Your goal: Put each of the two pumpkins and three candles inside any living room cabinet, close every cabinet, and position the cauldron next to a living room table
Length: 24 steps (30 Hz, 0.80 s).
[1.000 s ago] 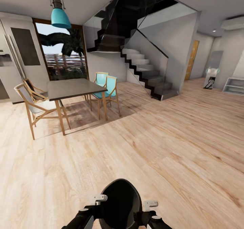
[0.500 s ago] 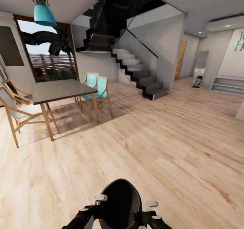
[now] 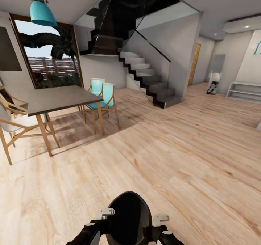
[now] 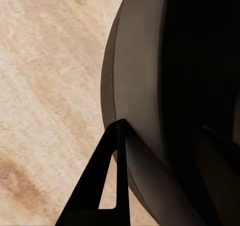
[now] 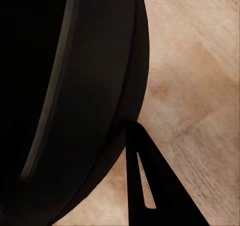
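I carry the round black cauldron [image 3: 128, 216] low before my trunk, over the pale wood-plank floor [image 3: 188, 158]. My left gripper [image 4: 112, 151] and right gripper [image 5: 135, 151] each pinch its rim. Teal wall lettering [image 3: 257, 49] is cut off, unreadable.

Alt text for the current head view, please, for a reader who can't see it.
A black cauldron sits low in front of the robot between its two arms, the left gripper and right gripper at its sides, above a light wood floor. Beyond stand a dining table with chairs, a teal lamp and a dark staircase.
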### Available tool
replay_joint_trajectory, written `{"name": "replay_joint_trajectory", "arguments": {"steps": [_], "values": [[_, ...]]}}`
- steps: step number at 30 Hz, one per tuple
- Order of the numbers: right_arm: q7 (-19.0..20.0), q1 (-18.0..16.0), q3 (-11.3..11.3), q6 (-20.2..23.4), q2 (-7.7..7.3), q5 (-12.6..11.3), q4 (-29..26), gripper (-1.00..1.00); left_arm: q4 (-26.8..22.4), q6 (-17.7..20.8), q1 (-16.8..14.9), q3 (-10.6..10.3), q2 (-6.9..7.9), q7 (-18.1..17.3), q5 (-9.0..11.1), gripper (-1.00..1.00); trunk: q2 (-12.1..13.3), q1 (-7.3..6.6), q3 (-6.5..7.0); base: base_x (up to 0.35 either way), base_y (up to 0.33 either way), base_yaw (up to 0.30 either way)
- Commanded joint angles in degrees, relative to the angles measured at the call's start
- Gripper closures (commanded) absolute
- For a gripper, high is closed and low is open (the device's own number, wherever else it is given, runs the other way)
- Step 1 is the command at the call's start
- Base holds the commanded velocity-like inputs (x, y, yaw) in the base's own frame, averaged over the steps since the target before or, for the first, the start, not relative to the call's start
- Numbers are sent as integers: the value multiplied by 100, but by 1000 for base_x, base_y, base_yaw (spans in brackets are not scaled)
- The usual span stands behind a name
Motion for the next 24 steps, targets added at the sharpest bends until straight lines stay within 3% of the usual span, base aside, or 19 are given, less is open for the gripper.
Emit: {"name": "replay_joint_trajectory", "arguments": {"steps": [1,7,24], "values": [[4,-3,-5,31,12,-108,-2,100,-26,1,-1,-59,2,45,3,100,-3,2,-5,322,0,0],[11,-3,-9,31,12,-107,-2,100,-26,-4,0,-59,2,45,3,100,-3,2,-5,322,0,-63],[12,-3,-11,31,12,-108,-2,100,-26,-7,-1,-59,2,45,3,100,-3,2,-5,322,0,-270]]}}
